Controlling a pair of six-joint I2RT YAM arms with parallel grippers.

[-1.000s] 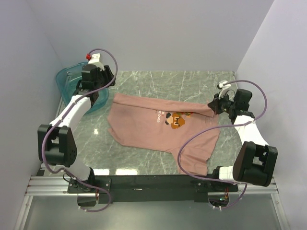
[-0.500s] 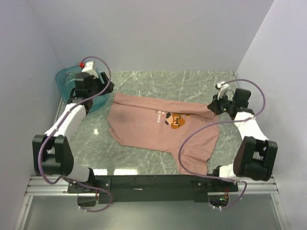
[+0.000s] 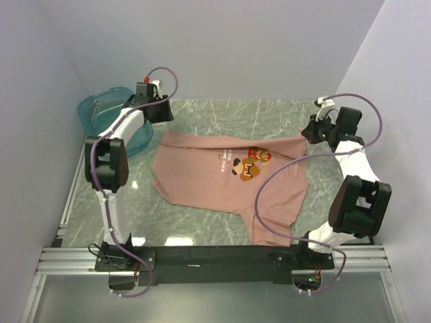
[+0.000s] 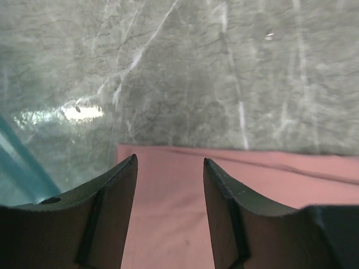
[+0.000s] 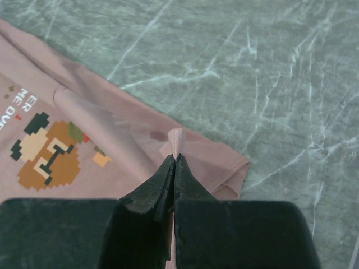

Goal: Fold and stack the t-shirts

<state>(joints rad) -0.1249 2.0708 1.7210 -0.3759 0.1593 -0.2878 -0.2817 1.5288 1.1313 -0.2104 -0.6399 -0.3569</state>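
Note:
The dusty-pink t-shirt (image 3: 215, 182) lies spread face up on the marble table, its orange-brown pixel graphic (image 3: 250, 163) showing. My right gripper (image 3: 307, 134) is at the shirt's far right corner. In the right wrist view this gripper (image 5: 175, 161) is shut on a pinched ridge of the pink fabric (image 5: 176, 137), lifted slightly, with the graphic (image 5: 47, 152) to its left. My left gripper (image 3: 161, 116) hovers over the shirt's far left corner. In the left wrist view it (image 4: 170, 162) stands open above the pink cloth (image 4: 275, 193), nothing between its fingers.
A translucent teal tub (image 3: 108, 116) stands at the far left of the table, its edge visible beside my left fingers (image 4: 17, 162). Grey marble tabletop (image 3: 236, 111) lies beyond the shirt. White walls enclose the left, back and right sides.
My left arm has swung from over the teal tub to the shirt's far left corner. My right gripper has pulled its pinched fabric back and right, unfolding the shirt's top edge.

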